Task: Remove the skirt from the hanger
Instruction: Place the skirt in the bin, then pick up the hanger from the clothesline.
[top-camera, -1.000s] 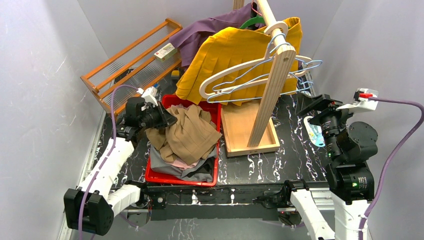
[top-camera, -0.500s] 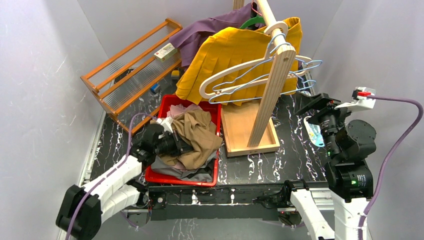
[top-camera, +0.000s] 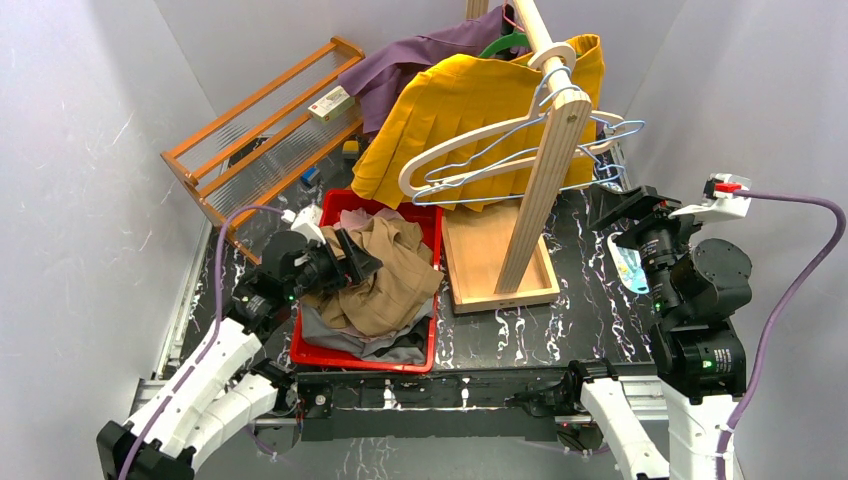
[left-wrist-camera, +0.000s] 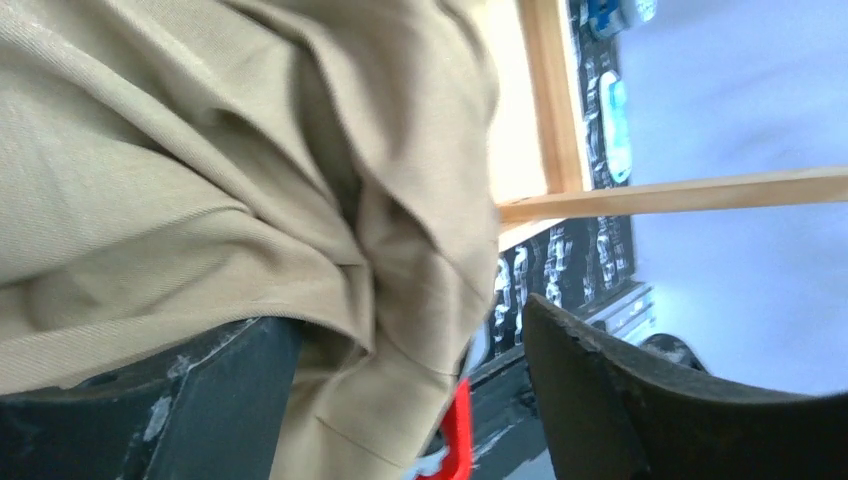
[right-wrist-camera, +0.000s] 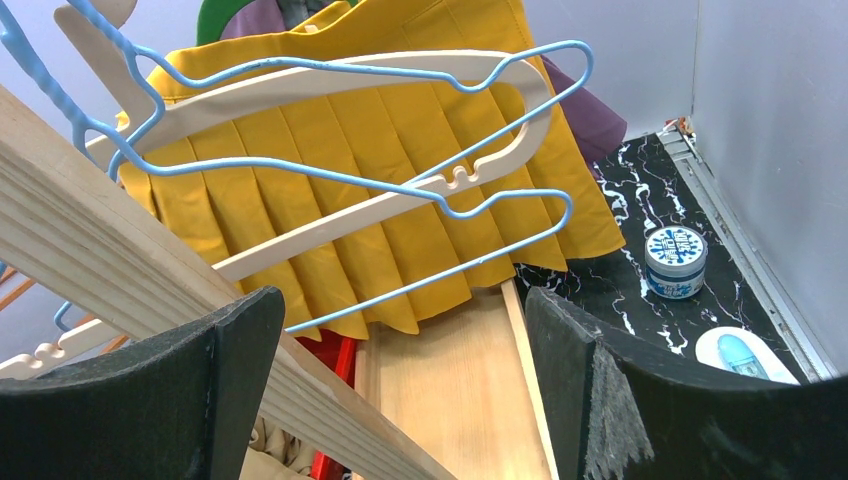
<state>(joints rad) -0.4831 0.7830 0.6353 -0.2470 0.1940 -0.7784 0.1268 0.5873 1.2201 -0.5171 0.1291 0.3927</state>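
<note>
A tan skirt lies bunched on top of other clothes in the red bin. My left gripper hovers at the skirt's left edge with its jaws open. In the left wrist view the tan skirt fills the left part of the frame and drapes loosely between the fingers of the left gripper. A yellow pleated skirt hangs on the wooden rack. In front of it hangs a bare cream hanger among empty wire ones. My right gripper stands open to the right of the rack, empty.
The rack's wooden base tray sits right of the bin. A slatted wooden shelf leans at the back left. A purple garment hangs behind the yellow skirt. A small round tub and a blue-white item lie at the right.
My left arm carried the tan skirt from the bin's left side over the bin, then opened its jaws and let the skirt go. The right arm has not moved.
</note>
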